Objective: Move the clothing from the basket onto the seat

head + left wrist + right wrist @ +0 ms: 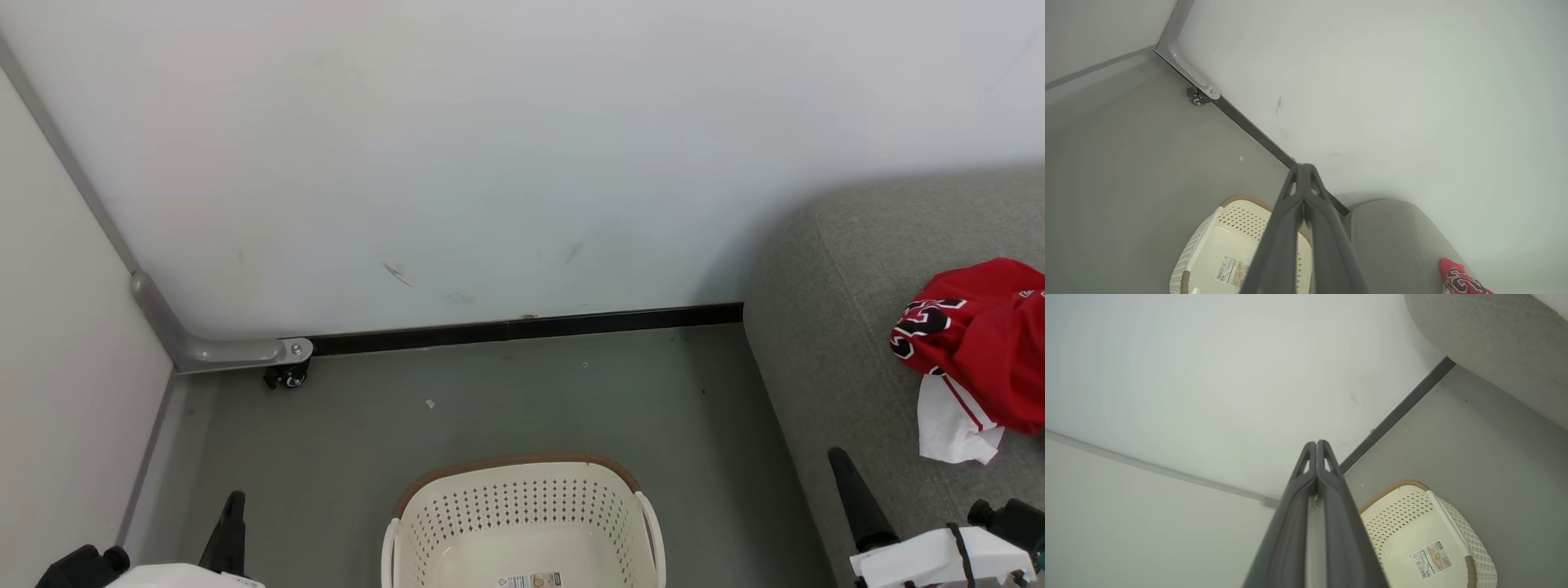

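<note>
The cream-white basket (522, 523) stands on the floor at the bottom centre, with nothing but a label sticker on its floor (1231, 269) (1429, 555). Red clothing (984, 343) with black-and-white numbers and white lining lies on the grey seat (824, 343) at the right; a corner of the clothing (1461, 279) appears in the left wrist view. My left gripper (235, 500) (1303, 167) is shut at the lower left, left of the basket. My right gripper (836, 457) (1316, 444) is shut over the seat's front part, below the clothing. Neither holds anything.
A white wall (490, 163) with a black skirting strip (522, 329) runs behind the basket. A grey bracket with a small caster (286, 363) sits in the far left corner, where a side panel (57, 343) meets the wall. Grey floor (490, 408) lies between basket and wall.
</note>
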Controlling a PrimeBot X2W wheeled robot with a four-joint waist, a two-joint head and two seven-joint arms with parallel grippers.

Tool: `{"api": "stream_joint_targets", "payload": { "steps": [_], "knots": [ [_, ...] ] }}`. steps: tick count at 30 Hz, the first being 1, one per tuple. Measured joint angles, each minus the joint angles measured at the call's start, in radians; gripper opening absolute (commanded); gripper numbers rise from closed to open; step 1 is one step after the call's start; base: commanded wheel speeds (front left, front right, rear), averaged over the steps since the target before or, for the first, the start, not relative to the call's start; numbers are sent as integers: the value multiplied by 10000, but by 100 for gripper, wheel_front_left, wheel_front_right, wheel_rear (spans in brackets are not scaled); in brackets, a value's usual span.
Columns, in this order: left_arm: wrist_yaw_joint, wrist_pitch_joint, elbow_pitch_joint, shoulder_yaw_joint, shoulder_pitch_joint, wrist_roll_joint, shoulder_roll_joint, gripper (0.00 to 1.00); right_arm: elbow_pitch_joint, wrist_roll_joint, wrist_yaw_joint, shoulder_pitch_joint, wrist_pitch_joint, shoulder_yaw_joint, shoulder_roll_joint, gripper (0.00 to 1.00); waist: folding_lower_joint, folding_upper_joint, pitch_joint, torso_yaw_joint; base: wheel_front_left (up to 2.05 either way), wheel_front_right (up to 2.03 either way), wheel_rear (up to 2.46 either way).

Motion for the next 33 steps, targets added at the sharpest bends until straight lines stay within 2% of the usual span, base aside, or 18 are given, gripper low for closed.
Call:
{"api": "stream_joint_targets", "payload": {
  "steps": [5,10,33],
  "knots": [
    [-203,165,61,194,-95,-529,-92,0,82,809,0,-75,196,-54,-40,0,-41,-1,72,4,0,0,0],
    [-357,314,132,387,-146,-1060,-194,0,140,1574,0,-225,314,-111,-88,0,-66,0,140,8,0,0,0],
    [-1440,1089,449,1283,-512,-3538,-727,0,324,5306,-2,-640,1003,-368,-286,0,-83,0,338,25,0,0,0]
  ]
}}
